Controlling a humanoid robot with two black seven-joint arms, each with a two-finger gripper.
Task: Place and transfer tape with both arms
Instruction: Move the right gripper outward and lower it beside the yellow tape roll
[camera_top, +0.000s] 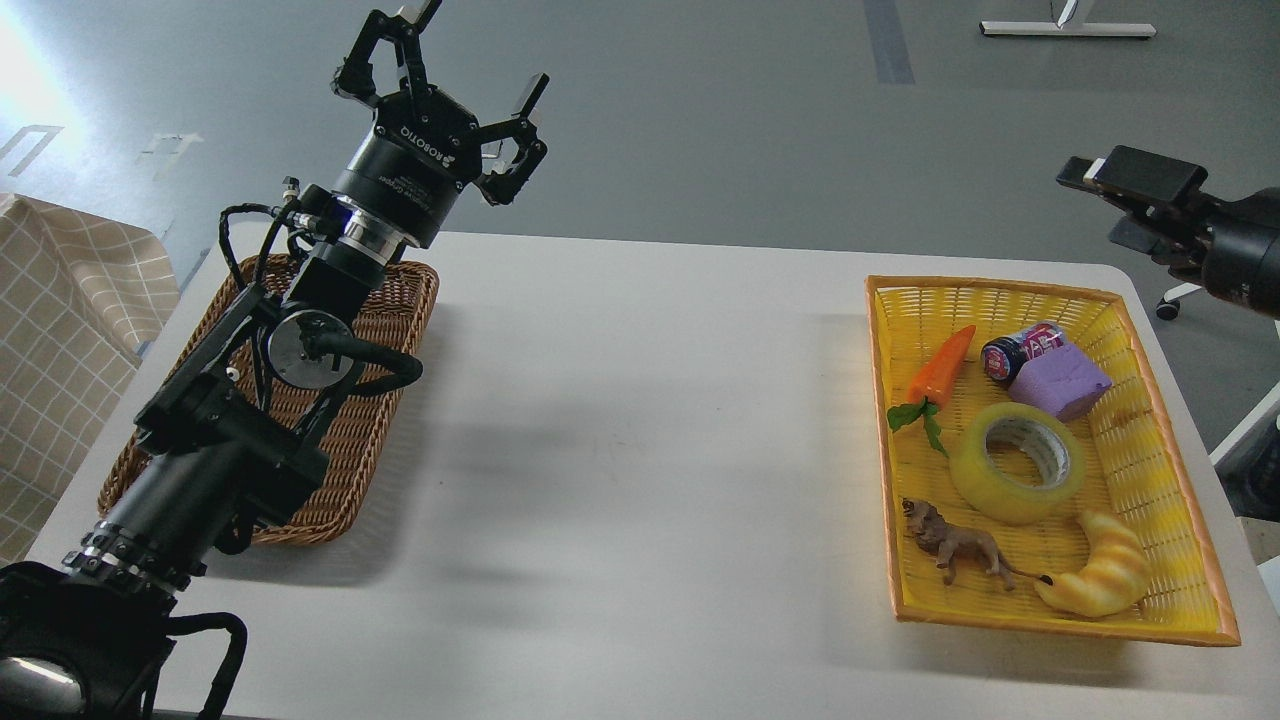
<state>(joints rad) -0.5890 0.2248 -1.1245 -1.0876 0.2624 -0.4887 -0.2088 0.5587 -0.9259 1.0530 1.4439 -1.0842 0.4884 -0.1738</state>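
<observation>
Plainly, the tape (1018, 462) lies flat, core up, in the yellow basket (1150, 400) at four o'clock on the bench (640, 420), nearer our right tool (1125, 180). That tool is open and empty; our left tool (440, 95), at eleven o'clock, has fingers apart and empty.

Bright, sharp; glare upper left, soft shadows.

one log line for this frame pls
tape: in yellow basket, untouched | left tool: open, raised above brown basket | right tool: open, off table
</observation>
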